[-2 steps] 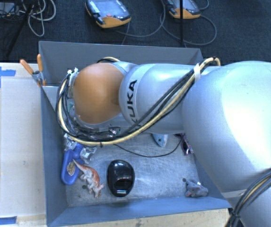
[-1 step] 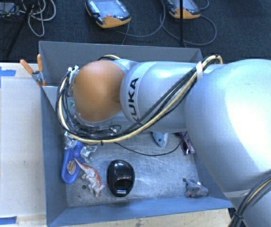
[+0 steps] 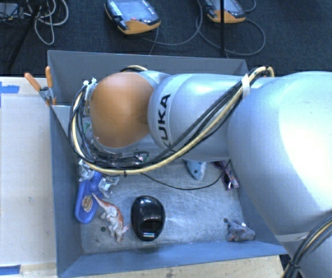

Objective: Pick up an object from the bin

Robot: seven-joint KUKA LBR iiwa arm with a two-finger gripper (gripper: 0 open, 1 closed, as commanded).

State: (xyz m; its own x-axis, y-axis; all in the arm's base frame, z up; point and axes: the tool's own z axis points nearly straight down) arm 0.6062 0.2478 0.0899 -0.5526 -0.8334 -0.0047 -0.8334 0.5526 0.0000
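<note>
Bin (image 3: 61,225) contents, visible count:
- blue oblong item (image 3: 86,200): one
- orange-white toy figure (image 3: 113,218): one
- black mouse-shaped object (image 3: 148,217): one
- small grey figure (image 3: 239,231): one
- pale blue piece (image 3: 196,169), partly under arm: one
- pink-dark item (image 3: 230,177), partly hidden: one

Six visible, no duplicates.

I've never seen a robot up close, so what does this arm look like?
The arm is made of rounded silver-grey segments. An orange dome covers its wrist, black lettering sits beside that, and black and yellow cables run along it, looping under the dome.
</note>
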